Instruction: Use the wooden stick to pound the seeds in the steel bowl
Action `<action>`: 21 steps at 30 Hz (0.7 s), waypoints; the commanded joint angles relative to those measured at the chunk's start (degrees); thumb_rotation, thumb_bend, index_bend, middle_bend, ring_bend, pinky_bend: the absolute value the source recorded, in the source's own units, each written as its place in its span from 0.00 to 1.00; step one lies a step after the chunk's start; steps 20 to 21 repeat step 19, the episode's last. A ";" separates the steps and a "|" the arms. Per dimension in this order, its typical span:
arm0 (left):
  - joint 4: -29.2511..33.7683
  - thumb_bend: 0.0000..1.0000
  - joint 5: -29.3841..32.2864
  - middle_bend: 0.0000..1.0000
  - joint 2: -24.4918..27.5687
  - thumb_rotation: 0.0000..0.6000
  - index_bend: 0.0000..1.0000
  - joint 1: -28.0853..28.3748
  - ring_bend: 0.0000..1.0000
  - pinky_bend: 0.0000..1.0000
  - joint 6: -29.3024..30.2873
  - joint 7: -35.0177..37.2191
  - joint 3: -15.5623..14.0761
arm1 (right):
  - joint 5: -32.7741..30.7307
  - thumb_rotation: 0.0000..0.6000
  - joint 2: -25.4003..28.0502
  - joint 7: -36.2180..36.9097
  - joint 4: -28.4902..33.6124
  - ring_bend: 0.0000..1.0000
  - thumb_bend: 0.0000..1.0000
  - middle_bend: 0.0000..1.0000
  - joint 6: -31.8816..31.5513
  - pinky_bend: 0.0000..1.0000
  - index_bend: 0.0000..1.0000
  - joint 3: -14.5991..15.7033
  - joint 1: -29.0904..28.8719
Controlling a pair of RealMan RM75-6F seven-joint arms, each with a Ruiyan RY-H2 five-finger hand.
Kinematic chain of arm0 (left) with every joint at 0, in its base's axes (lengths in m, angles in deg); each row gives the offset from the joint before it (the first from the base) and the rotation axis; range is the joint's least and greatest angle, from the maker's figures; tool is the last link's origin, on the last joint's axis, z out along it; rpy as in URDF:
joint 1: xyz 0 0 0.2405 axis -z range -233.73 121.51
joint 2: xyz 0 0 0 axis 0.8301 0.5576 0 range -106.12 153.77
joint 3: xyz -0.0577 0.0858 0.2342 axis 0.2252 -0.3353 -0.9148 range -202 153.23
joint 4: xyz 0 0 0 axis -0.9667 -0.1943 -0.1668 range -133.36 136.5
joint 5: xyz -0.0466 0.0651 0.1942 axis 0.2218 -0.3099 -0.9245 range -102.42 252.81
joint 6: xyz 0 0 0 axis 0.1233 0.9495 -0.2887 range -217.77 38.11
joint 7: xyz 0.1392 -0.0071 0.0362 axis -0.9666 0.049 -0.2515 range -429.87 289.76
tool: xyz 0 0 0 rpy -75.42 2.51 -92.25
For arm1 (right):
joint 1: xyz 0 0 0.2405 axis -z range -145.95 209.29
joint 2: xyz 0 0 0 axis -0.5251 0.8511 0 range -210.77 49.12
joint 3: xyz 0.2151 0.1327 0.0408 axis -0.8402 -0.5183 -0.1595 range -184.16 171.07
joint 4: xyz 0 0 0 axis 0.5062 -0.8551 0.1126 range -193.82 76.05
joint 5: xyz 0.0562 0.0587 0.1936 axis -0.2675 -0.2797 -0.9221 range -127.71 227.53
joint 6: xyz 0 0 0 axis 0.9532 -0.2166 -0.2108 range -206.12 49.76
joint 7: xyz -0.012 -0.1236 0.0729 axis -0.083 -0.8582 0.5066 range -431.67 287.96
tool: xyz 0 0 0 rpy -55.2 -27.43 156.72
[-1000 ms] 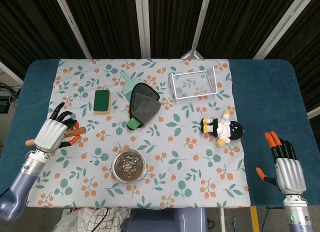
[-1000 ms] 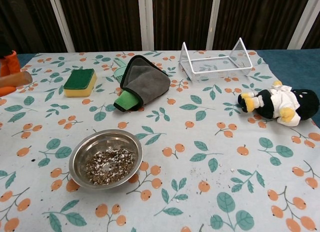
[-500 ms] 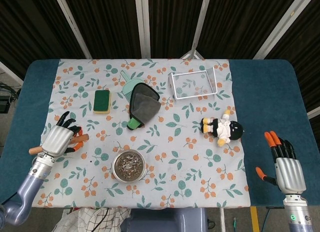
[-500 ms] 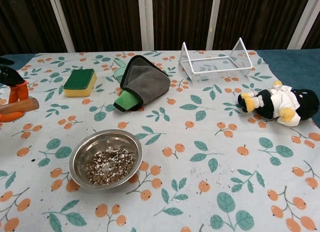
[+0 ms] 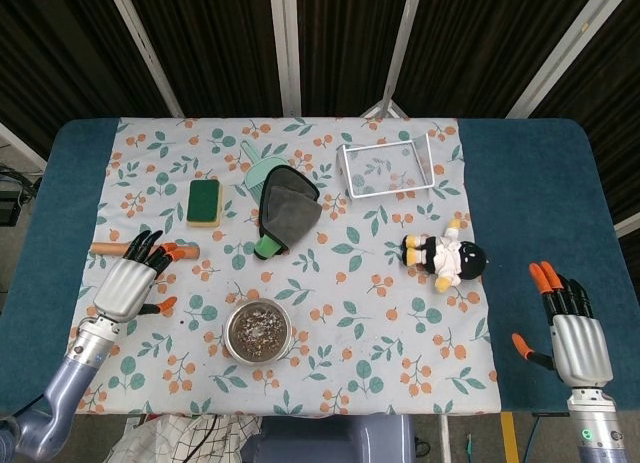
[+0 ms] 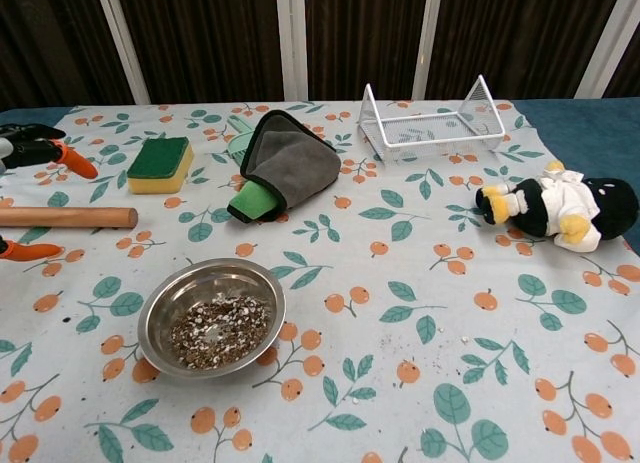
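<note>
While both hands spread empty, sponge (image 5: 203,202), cloth (image 5: 288,206), rack (image 5: 388,168), plush toy (image 5: 445,256) ring steel bowl (image 5: 258,330).

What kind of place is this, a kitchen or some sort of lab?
Probably a robot test table rather than a kitchen: a floral cloth carries unrelated props, a steel bowl of seeds, a sponge and a plush toy, against dark curtains.

Dark, perhaps corrugated wall (image 5: 210,43) behind

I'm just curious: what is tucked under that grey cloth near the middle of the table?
A green tool pokes out from under the grey cloth: a teal handle at the back. Its other end is covered, so I cannot name it.
</note>
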 commanded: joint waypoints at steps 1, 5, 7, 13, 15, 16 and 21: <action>5.72 0.26 1.12 0.12 3.20 1.00 0.20 -1.94 0.00 0.00 2.70 -1.94 0.76 | 0.34 1.00 -0.08 0.10 -0.37 0.00 0.27 0.00 -0.19 0.00 0.00 0.27 0.18; 13.10 0.26 2.73 0.06 7.72 1.00 0.15 -5.49 0.00 0.00 6.41 -5.57 0.49 | 0.71 1.00 -0.12 0.19 -0.78 0.00 0.27 0.00 -0.22 0.00 0.00 0.41 0.16; 16.80 0.25 3.27 0.03 10.27 1.00 0.12 -7.52 0.00 0.00 8.15 -6.88 -0.24 | 0.84 1.00 0.03 0.13 -0.75 0.00 0.27 0.00 -0.01 0.00 0.00 0.23 -0.13; 22.01 0.21 2.96 0.00 14.91 1.00 0.04 -12.86 0.00 0.00 13.60 -8.67 -2.62 | 1.81 1.00 0.20 -0.28 -0.92 0.00 0.27 0.00 -0.06 0.00 0.00 -0.06 -0.76; 22.21 0.19 2.40 0.00 15.68 1.00 0.01 -14.50 0.00 0.00 15.38 -8.91 -3.48 | 1.98 1.00 0.16 -0.64 -0.90 0.00 0.27 0.00 0.04 0.00 0.00 -0.19 -1.01; 22.09 0.19 1.97 0.00 16.14 1.00 0.00 -15.64 0.00 0.00 16.56 -8.95 -4.11 | 1.98 1.00 0.18 -0.81 -0.80 0.00 0.27 0.00 0.17 0.00 0.00 -0.29 -1.18; 21.73 0.18 0.97 0.00 16.78 1.00 0.00 -17.60 0.00 0.00 18.54 -7.63 -4.96 | 1.83 1.00 0.30 -0.94 -0.58 0.00 0.27 0.00 0.25 0.00 0.00 -0.52 -1.36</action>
